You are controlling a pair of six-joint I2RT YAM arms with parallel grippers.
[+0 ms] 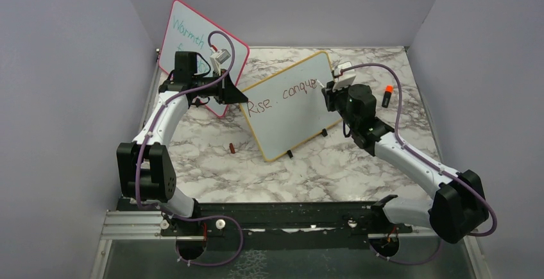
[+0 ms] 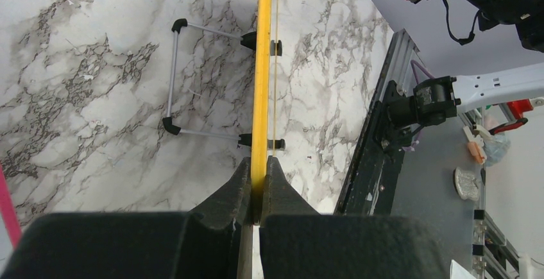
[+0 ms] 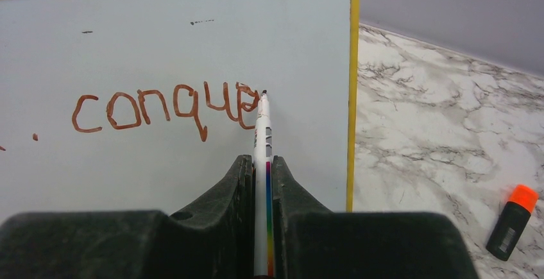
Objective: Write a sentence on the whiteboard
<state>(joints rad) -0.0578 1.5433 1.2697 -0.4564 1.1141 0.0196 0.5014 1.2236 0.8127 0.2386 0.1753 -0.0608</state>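
Observation:
The yellow-framed whiteboard (image 1: 296, 117) stands tilted on black feet mid-table. It bears the brownish-red sentence (image 1: 282, 98), which reads "Rise. conque". My left gripper (image 1: 242, 97) is shut on the board's left edge, and the yellow frame (image 2: 261, 86) runs between its jaws in the left wrist view. My right gripper (image 1: 326, 91) is shut on a white marker (image 3: 262, 144) with a rainbow stripe. The marker's tip touches the board (image 3: 160, 54) at the last letter of "conque" (image 3: 167, 109).
A pink-red-framed board with teal writing (image 1: 192, 48) leans at the back left behind the left arm. A black marker with an orange cap (image 1: 387, 95) lies right of the whiteboard, also seen in the right wrist view (image 3: 511, 221). A small brown cap (image 1: 231, 148) lies on the marble table.

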